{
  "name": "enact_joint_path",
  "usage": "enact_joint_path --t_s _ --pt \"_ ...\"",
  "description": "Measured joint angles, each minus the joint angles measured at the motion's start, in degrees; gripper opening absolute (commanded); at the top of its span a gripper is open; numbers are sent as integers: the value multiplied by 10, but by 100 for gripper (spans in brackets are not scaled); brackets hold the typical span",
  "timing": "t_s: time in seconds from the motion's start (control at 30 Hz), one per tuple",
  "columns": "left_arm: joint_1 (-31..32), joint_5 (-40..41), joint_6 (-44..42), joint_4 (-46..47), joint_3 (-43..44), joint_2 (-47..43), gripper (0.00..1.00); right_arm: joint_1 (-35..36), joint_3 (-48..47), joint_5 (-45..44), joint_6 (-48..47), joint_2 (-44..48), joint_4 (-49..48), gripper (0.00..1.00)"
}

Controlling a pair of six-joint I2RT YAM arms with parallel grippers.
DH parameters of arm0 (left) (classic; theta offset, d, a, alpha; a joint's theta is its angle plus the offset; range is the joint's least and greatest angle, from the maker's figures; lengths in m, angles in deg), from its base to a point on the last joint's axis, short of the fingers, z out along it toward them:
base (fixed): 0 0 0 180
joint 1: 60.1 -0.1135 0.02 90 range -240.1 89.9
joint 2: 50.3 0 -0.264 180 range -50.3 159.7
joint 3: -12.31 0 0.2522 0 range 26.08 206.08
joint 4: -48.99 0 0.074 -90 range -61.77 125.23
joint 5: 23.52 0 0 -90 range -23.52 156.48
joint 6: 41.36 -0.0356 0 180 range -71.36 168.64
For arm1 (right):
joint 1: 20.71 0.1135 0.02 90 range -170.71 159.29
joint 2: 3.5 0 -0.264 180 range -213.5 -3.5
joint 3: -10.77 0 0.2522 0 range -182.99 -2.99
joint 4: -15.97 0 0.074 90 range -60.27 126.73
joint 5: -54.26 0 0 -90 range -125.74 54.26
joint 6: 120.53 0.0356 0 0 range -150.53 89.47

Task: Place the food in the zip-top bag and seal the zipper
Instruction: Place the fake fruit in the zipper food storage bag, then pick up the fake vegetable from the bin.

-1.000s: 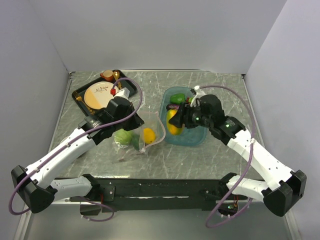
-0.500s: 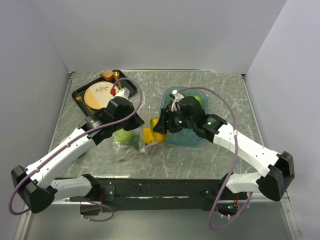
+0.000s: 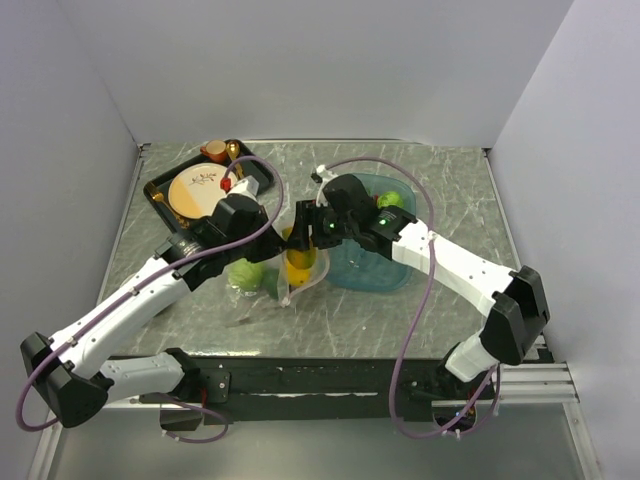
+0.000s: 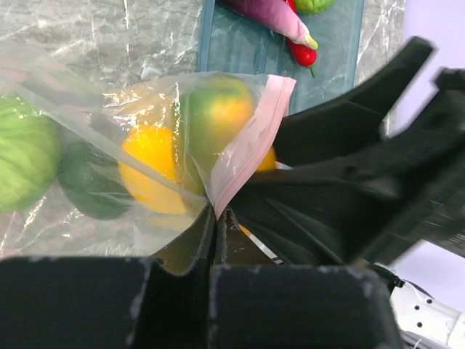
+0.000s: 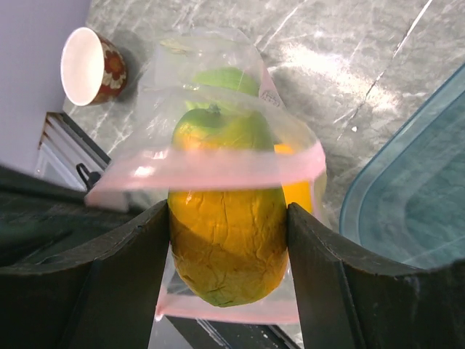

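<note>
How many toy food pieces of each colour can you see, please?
Green: 3, light round one, dark round one, pepper
Yellow: 1, lemon
Orange-yellow: 1, mango
Red: 1, chili
Purple: 1, eggplant
Total: 7

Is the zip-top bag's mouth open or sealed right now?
Open. The pink zipper arches apart, the mango in the right gripper sits partway through it, and the left gripper pinches one edge.
</note>
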Motion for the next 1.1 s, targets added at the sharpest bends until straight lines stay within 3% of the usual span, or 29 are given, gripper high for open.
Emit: enact_joint_path --t_s 0.23,0.43,0.6,0.83,0.97,1.1 --pt "0 5 0 -10 0 -24 1 7 0 -1 2 -9 -6 97" --pt "0 12 0 -19 14 -31 1 7 8 -26 1 11 -9 98" --pt "0 38 5 -33 21 -42 1 3 35 -90 1 87 -7 100" --pt "2 103 26 -68 27 -83 1 -75 92 -167 -2 208 -6 100" --pt "19 162 28 -124 84 -54 1 -133 98 -193 -14 174 14 100" --pt "18 165 24 -127 88 -19 1 -169 96 -204 -35 80 31 100"
